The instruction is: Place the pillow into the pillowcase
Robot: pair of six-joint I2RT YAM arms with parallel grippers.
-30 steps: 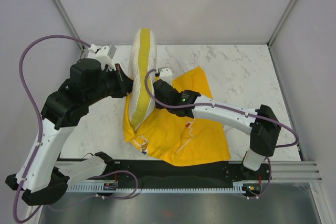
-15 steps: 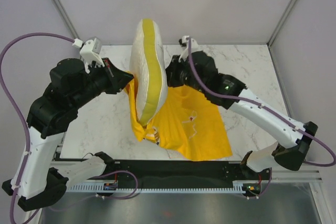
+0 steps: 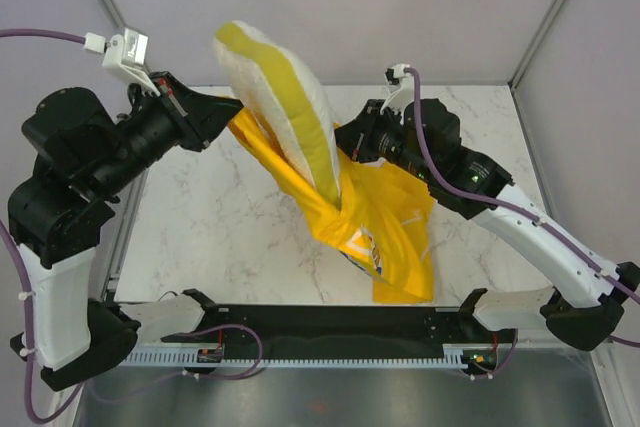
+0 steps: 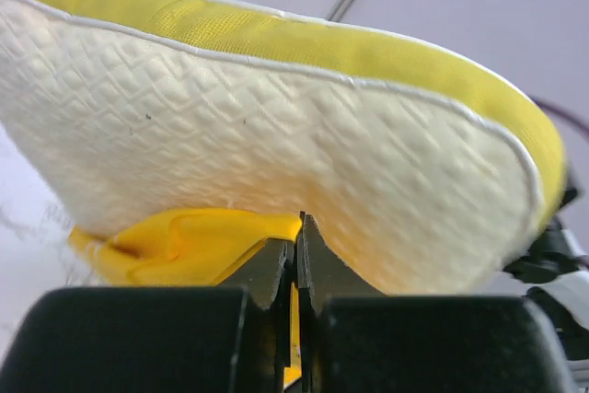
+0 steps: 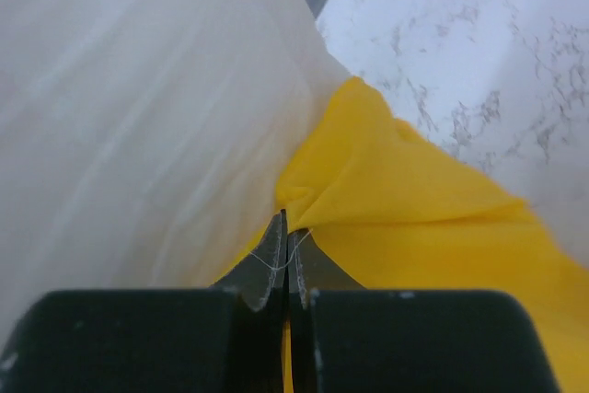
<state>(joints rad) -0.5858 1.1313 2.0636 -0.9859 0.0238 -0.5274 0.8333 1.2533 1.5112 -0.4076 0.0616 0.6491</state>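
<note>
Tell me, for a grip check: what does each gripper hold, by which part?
Left gripper and right gripper each pinch an edge of the bright yellow fabric pillowcase, either side of the plump white pillow.

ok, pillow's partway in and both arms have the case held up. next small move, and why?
Probably a short upward lift with both arms, grip kept, so the pillow slides deeper. Both pairs of jaws are shut on the mouth of the pillowcase, one on each side. Much of the pillow sticks out above that mouth, tilted, and the fabric below hangs slack.
</note>
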